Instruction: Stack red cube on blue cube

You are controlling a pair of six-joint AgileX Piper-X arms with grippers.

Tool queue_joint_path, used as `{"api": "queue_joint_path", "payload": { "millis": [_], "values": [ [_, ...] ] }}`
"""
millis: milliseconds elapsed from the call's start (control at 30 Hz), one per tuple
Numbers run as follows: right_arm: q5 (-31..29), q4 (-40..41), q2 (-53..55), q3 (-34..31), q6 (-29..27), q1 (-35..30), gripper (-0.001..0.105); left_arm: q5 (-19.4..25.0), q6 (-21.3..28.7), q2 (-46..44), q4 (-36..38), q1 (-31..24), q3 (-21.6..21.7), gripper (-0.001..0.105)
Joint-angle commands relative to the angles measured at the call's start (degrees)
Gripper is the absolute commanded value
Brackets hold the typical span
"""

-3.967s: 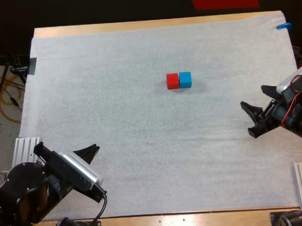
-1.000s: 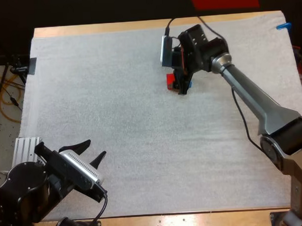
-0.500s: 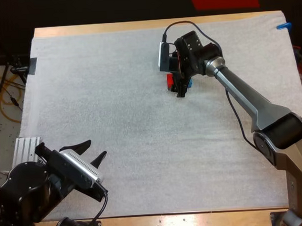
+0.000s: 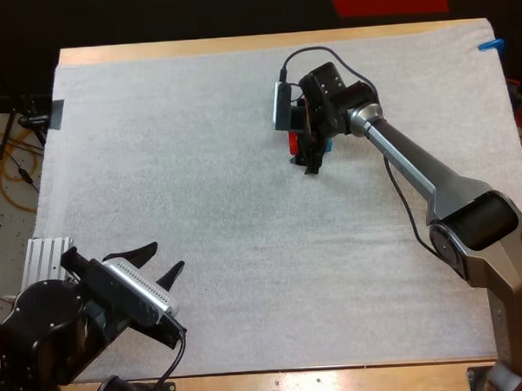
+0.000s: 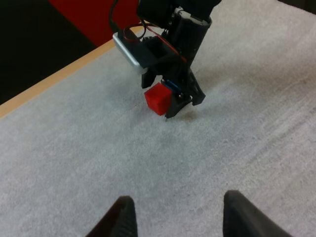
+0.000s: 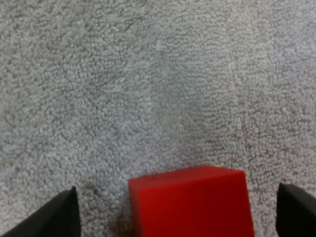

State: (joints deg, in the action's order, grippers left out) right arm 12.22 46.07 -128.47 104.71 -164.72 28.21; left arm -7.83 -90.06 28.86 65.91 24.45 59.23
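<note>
The red cube (image 4: 294, 142) sits on the white mat with the blue cube (image 4: 327, 145) touching its right side. My right gripper (image 4: 306, 157) hangs over the pair, low at the red cube (image 5: 158, 98). In the right wrist view its black fingers (image 6: 58, 213) stand apart on both sides of the red cube (image 6: 190, 202), with mat showing in each gap. A sliver of the blue cube (image 5: 170, 85) peeks out behind the right gripper (image 5: 183, 106). My left gripper (image 4: 158, 262) rests open near the mat's front left corner, its fingers (image 5: 121, 217) holding nothing.
The white mat (image 4: 199, 163) covers nearly the whole wooden table (image 4: 194, 46). A ribbed metal block (image 4: 43, 257) stands at the left arm's base. My right arm (image 4: 416, 176) stretches diagonally across the mat's right half.
My right arm swung in from the right edge to the cubes, then edged slightly left over the last second. The cubes have not moved. The left gripper stays in place.
</note>
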Motion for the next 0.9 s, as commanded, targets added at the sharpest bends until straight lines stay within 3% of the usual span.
{"api": "queue_joint_path", "payload": {
  "millis": [0, 100, 267, 467, 700, 867],
  "values": [
    [0.9, -0.4, 0.0, 0.5, -0.3, 0.0, 0.077, 0.8, -1.1, 0.1, -0.2, 0.0, -0.2, 0.041],
    [1.0, -0.4, -0.4, 0.5, 0.7, 0.0, 0.067, 0.8, -1.0, 0.1, -0.2, 0.0, -0.7, 0.041],
    [1.3, -2.6, -0.3, 1.0, 1.9, 0.0, 0.033, 0.8, -1.0, 0.1, -0.2, 0.0, -1.0, 0.041],
    [1.8, -2.5, -0.3, 3.3, 2.9, 0.0, 0.008, 0.8, -1.0, 0.1, -0.2, 0.0, -1.0, 0.041],
    [3.6, -2.0, -0.3, 4.6, 7.2, 0.0, 0.004, 0.8, -1.0, 0.1, -0.2, 0.0, -1.0, 0.041],
    [12.0, -1.6, 0.5, 4.6, 14.0, 0.0, 0.004, 0.8, -1.0, 0.1, -0.2, 0.0, -1.0, 0.041]
  ]
}}
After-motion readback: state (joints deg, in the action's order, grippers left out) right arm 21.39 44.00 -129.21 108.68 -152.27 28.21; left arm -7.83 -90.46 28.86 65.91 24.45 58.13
